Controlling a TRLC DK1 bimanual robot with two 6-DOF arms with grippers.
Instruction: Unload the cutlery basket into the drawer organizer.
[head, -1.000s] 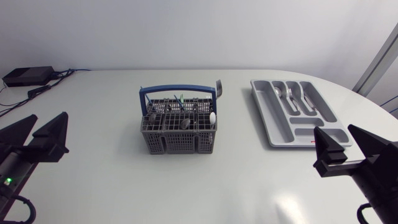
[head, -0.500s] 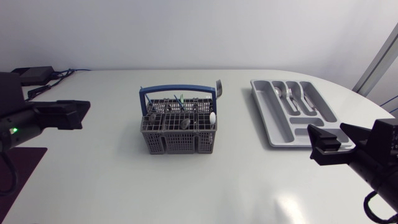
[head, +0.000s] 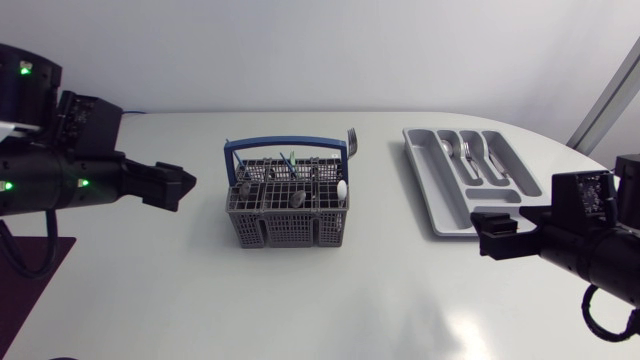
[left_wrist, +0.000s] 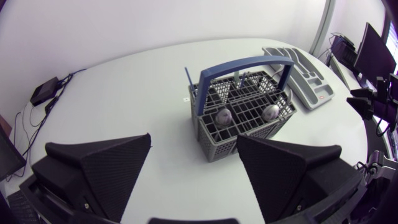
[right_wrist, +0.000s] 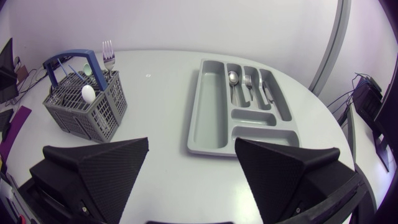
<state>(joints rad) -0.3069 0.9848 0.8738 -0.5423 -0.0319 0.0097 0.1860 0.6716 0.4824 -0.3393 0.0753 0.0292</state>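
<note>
Basket (left_wrist: 245, 115) ahead of wide left tool (left_wrist: 193, 137), organizer (right_wrist: 210, 115) ahead of wide right tool (right_wrist: 191, 139)

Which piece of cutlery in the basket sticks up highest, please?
The fork at the basket's corner towards the organizer: its tines rise past the blue handle, the others stay below it.

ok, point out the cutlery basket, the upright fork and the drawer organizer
cutlery basket (head: 290, 230), head view, front mesh wall.
upright fork (right_wrist: 107, 48), right wrist view, tines.
drawer organizer (head: 437, 195), head view, bare long compartment.
</note>
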